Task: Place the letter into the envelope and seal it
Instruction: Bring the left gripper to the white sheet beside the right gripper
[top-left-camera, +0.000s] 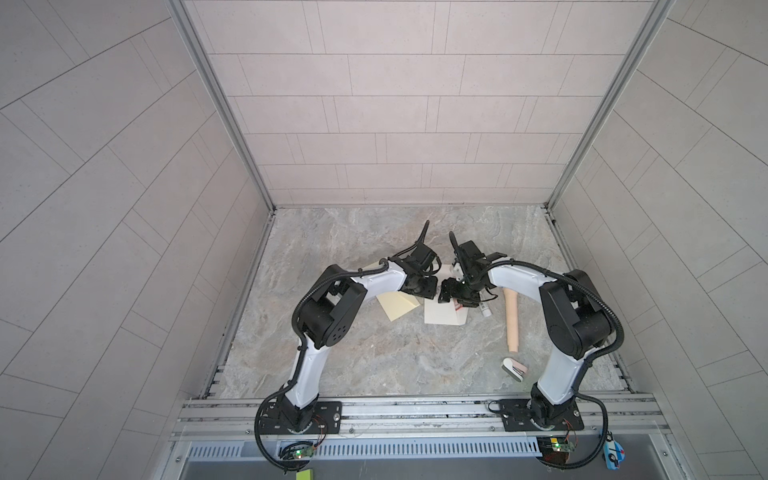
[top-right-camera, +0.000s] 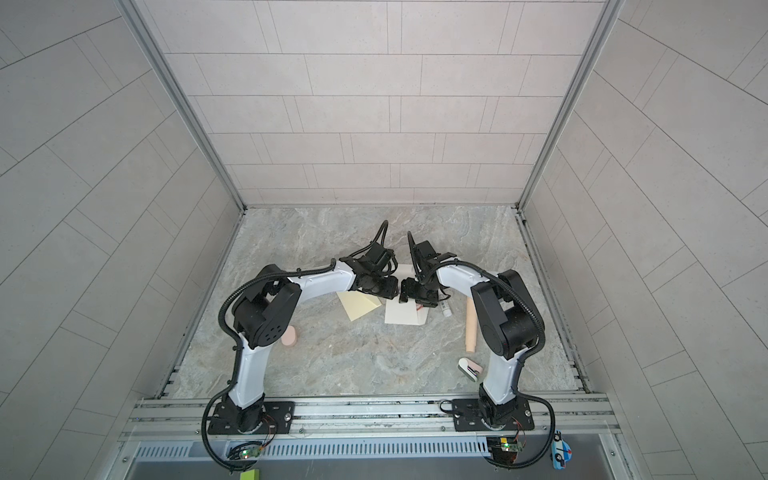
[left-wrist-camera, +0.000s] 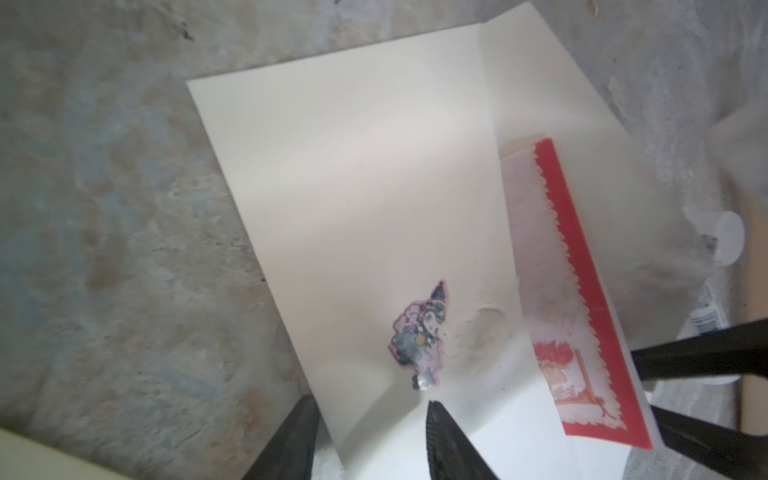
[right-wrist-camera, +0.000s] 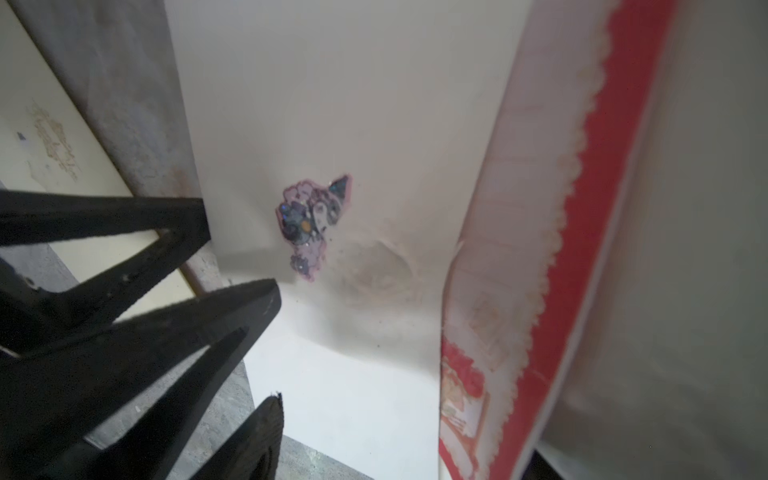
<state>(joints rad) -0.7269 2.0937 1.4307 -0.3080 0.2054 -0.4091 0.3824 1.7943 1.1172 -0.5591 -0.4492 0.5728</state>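
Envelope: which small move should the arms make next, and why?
Probably nudge the letter deeper with the right gripper: its red-edged part lies outside the envelope, over the open flap, and the jaws stand open.

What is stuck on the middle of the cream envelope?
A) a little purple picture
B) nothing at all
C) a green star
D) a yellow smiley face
A: the left wrist view shows a small purple picture with dark patches on the face of the cream envelope.
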